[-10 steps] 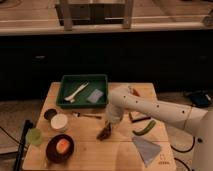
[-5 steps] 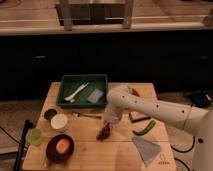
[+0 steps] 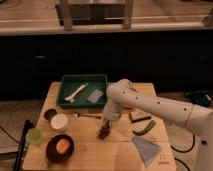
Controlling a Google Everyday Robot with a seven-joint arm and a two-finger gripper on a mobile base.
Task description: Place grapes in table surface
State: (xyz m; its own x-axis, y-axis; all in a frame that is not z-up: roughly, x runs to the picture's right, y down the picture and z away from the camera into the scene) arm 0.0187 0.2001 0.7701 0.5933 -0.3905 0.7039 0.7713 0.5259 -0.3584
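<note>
The grapes (image 3: pixel 104 131), a small dark purplish-brown bunch, hang at the tip of my gripper (image 3: pixel 106 125), low over the light tan wooden table surface (image 3: pixel 120 150) near its middle. The gripper points down from the white arm (image 3: pixel 150 102), which reaches in from the right. The bunch's lower end looks at or just above the boards; I cannot tell if it touches. The gripper is directly above the grapes.
A green tray (image 3: pixel 82 90) with a white utensil and a grey pad stands behind. A dark bowl (image 3: pixel 60 147) with an orange piece, a white cup (image 3: pixel 59 121) and a green cup (image 3: pixel 34 135) sit left. A green pod (image 3: pixel 144 128) and grey cloth (image 3: pixel 146 149) lie right.
The arm and gripper have shifted slightly and risen a little with the grapes; nothing else has moved.
</note>
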